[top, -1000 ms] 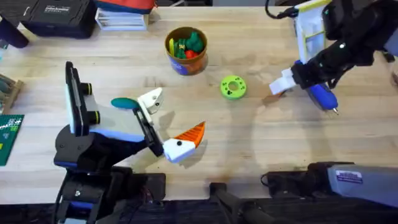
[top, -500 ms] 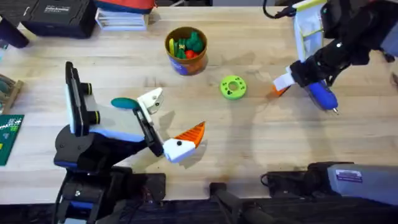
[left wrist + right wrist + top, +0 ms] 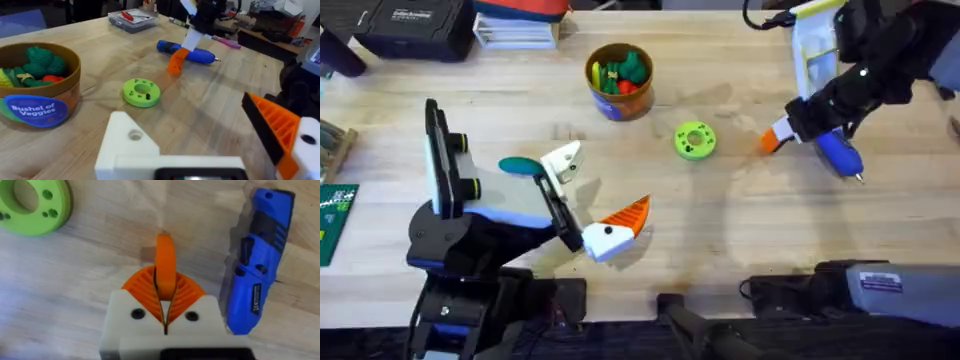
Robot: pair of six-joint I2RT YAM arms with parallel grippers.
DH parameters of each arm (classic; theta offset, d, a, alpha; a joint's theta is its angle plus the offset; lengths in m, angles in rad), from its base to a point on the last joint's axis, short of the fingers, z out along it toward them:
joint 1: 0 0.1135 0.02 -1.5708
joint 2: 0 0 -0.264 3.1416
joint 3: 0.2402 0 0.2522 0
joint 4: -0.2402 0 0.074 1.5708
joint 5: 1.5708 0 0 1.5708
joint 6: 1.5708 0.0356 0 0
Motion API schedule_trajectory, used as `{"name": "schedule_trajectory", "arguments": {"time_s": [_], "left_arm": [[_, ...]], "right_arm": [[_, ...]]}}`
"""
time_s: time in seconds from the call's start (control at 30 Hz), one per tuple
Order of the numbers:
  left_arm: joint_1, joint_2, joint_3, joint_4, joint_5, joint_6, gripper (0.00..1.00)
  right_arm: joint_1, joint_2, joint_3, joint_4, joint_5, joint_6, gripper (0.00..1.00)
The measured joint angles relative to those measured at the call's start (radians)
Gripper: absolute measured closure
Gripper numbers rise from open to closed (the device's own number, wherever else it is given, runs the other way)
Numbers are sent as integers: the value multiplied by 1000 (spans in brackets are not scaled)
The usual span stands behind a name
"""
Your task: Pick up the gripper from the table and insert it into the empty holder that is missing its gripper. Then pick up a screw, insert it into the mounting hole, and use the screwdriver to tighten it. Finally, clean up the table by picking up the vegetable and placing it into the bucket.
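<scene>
- Step in hand, as judged: taking up the loose orange gripper, upper right of the overhead frame, off the worktop (image 3: 720,230).
- Right pincer (image 3: 773,138): pads closed on the loose orange gripper, just left of the screwdriver.
- For the screwdriver later, spread the pads before closing in; straddle the thick body across its width, not the bit.
- Grip mid-body, so the screwdriver hangs level.
- Screwdriver: smooth hard blue plastic, rounded and likely to roll; thin metal bit at the lower end.
- Pads: orange, ribbed, good for friction.
- Left pincer (image 3: 592,192): spread, empty, lower left of centre.
- Vegetable (image 3: 520,166): flat teal oval, left of centre, beside the left pincer.
- Bucket (image 3: 590,70): round, top centre, holding toy produce.
- Disc (image 3: 695,140): lime green, holed, centre.
</scene>
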Motion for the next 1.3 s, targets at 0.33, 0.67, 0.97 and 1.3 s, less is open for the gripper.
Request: {"name": "schedule_trajectory", "arguments": {"time_s": [0.33, 0.67, 0.97, 1.3], "left_arm": [[0, 0, 0, 0, 0, 0, 15], [0, 0, 0, 0, 0, 0, 15], [0, 0, 0, 0, 0, 0, 15], [0, 0, 0, 0, 0, 0, 14]], "right_arm": [[-2, -207, 18, -88, -86, 39, 993], [-62, -348, -95, 22, -633, 134, 993], [105, -206, -215, 288, -964, 441, 993], [297, -74, -219, 600, -1111, 789, 993]]}}
